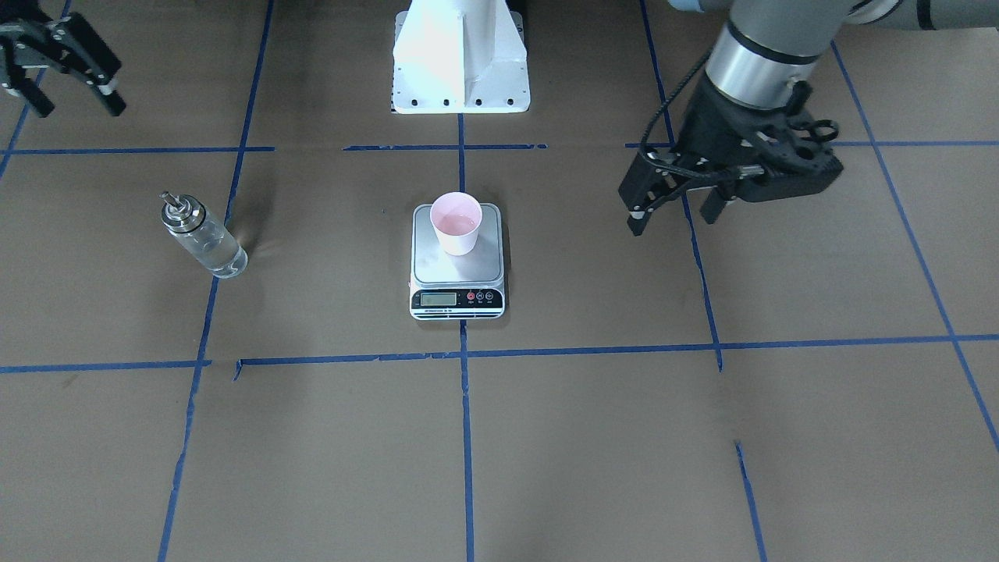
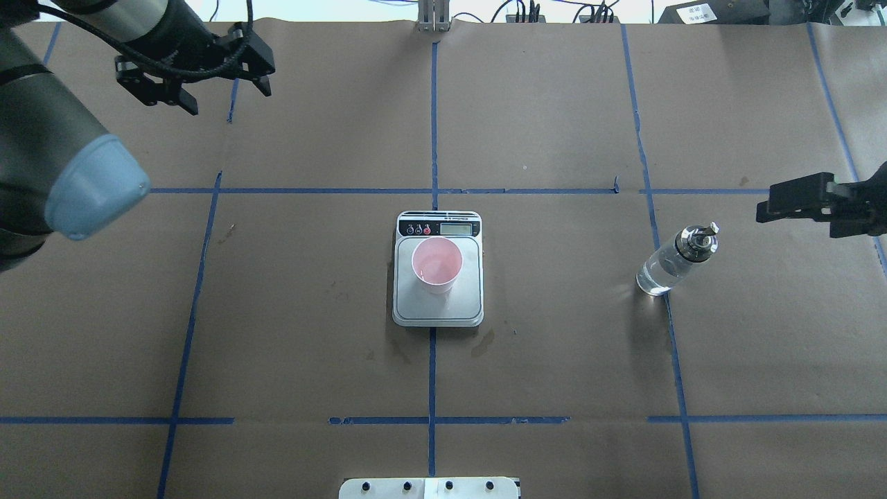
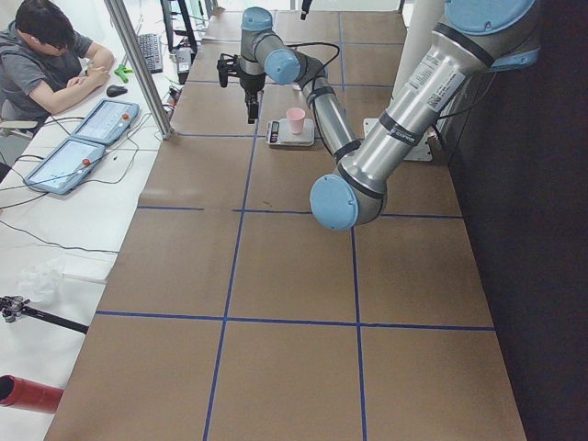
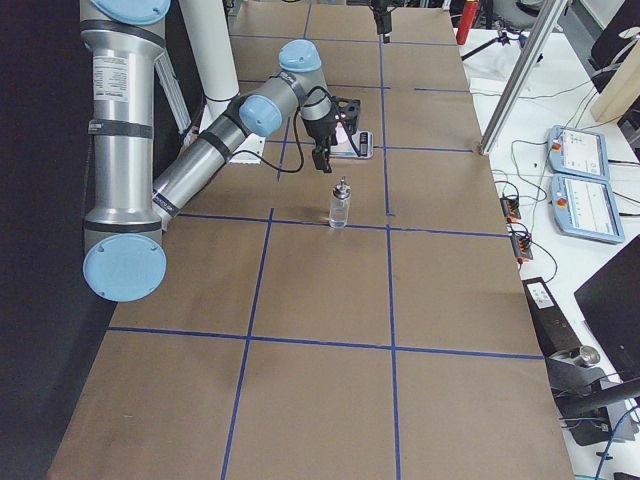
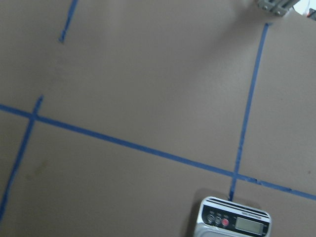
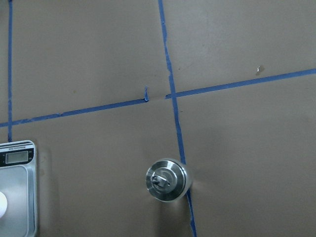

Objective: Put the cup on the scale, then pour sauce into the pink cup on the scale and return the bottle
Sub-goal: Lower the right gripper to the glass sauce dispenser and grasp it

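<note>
The pale pink cup [image 1: 456,222] stands upright on the steel platform of the scale [image 1: 458,269] at the table's middle, also seen from overhead as the cup [image 2: 436,263] on the scale [image 2: 438,312]. The clear glass bottle [image 2: 675,260] with a metal spout stands upright on the paper on the robot's right, and the right wrist view looks down on the bottle's cap [image 6: 166,179]. My right gripper [image 1: 78,109] hovers open and empty near the bottle, apart from it. My left gripper [image 1: 673,225] hangs open and empty, off to the scale's side.
Blue tape lines grid the brown paper table. The white robot base [image 1: 460,70] stands behind the scale. A person [image 3: 46,55] sits at a side desk with tablets [image 3: 87,142] beyond the table's edge.
</note>
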Tool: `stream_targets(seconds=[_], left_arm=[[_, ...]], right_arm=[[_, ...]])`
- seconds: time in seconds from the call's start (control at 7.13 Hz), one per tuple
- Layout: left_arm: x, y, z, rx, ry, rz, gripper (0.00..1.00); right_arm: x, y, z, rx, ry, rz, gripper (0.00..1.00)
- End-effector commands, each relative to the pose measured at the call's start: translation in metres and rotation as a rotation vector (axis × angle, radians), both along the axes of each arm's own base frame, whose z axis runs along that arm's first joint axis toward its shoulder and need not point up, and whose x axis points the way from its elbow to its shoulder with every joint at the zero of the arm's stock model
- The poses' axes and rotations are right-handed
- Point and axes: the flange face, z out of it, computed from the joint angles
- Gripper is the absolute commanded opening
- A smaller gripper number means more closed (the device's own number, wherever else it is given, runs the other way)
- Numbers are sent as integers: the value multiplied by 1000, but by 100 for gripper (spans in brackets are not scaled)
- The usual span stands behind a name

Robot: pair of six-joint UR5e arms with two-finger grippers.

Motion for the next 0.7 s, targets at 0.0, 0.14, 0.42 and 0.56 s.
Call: stream_targets(seconds=[0.0, 0.14, 0.42, 0.56], left_arm=[[-85, -25, 61, 134, -100, 89, 100], [-121, -30, 99, 216, -169, 172, 100], [-169, -23, 171, 337, -270, 341, 100], [-207, -18, 213, 463, -336, 473, 100]], right_arm=[[-64, 38, -11, 79, 26, 76, 100], [-78, 48, -9, 117, 19, 125, 100], [-104, 72, 12, 216, 102, 158, 100], [-110, 82, 28, 269, 121, 175, 100]])
